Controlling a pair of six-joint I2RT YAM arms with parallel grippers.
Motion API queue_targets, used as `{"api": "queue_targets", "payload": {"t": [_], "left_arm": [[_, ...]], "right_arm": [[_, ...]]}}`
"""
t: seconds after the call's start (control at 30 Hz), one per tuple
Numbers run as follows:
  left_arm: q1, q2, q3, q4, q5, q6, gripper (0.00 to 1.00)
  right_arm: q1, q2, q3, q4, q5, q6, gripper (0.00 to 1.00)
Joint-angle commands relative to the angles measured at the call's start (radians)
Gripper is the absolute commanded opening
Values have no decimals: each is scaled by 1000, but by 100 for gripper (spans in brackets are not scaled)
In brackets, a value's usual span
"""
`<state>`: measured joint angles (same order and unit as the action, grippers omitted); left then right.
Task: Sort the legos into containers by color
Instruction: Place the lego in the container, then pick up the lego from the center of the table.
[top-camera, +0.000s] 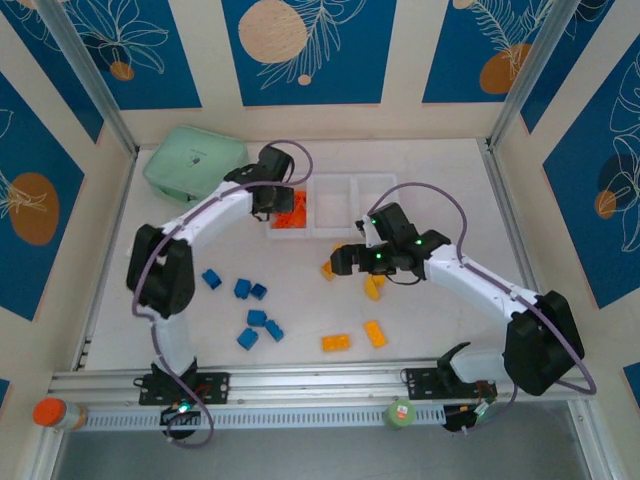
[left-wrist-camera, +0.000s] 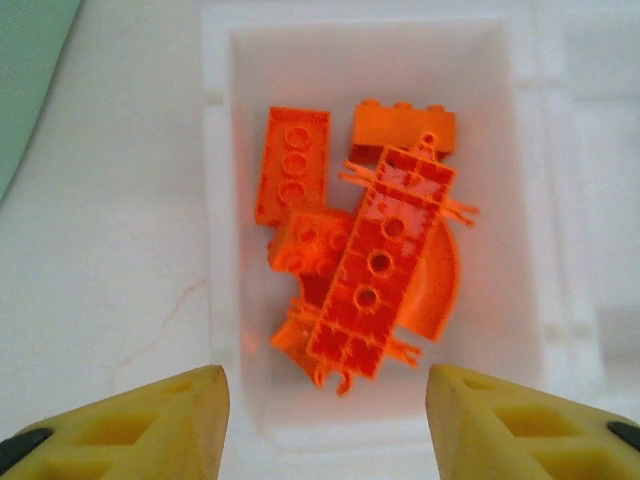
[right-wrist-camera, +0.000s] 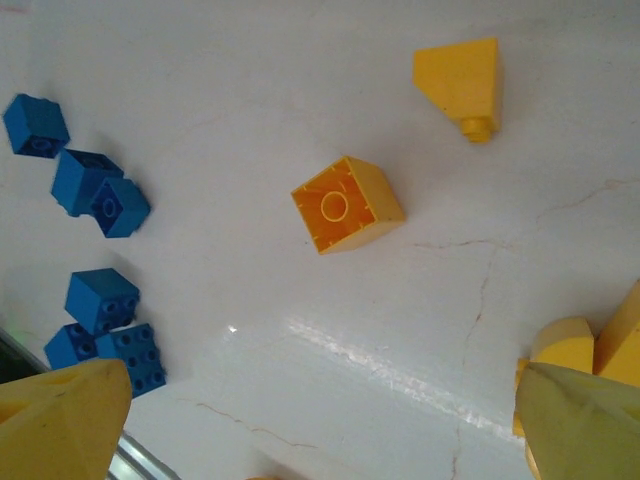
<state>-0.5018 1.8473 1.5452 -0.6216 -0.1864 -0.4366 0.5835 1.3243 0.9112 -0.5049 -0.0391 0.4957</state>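
Three translucent white bins stand in a row at the back. The left bin holds several red-orange legos, seen from above as an orange heap. My left gripper hovers open over this bin's near rim with nothing between its fingers; from above it sits at the bin's left edge. My right gripper is open and empty above bare table, close to a yellow-orange brick and a sloped one. From above it is beside yellow bricks. Blue bricks lie scattered centre-left.
A mint green zip case lies at the back left, beside the left arm. Two more yellow bricks rest near the front rail. Blue bricks lie to the left in the right wrist view. An orange-lidded jar stands on the front rail.
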Motion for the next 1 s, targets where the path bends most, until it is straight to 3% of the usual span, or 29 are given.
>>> {"api": "queue_targets", "payload": {"t": [0.0, 0.13, 0.47, 0.67, 0.97], "left_arm": [[-9, -148, -111, 35, 115, 0, 57], [-29, -315, -301, 76, 186, -27, 63], [-81, -667, -722, 196, 357, -118, 83], [-83, -758, -821, 234, 372, -150, 99], [-83, -788, -851, 276, 347, -224, 99]], "right_arm": [[42, 43, 55, -61, 75, -38, 99], [88, 109, 114, -97, 134, -58, 100], [160, 294, 234, -129, 227, -108, 88], [164, 428, 323, -129, 270, -147, 83], [184, 555, 393, -136, 301, -185, 68]]}}
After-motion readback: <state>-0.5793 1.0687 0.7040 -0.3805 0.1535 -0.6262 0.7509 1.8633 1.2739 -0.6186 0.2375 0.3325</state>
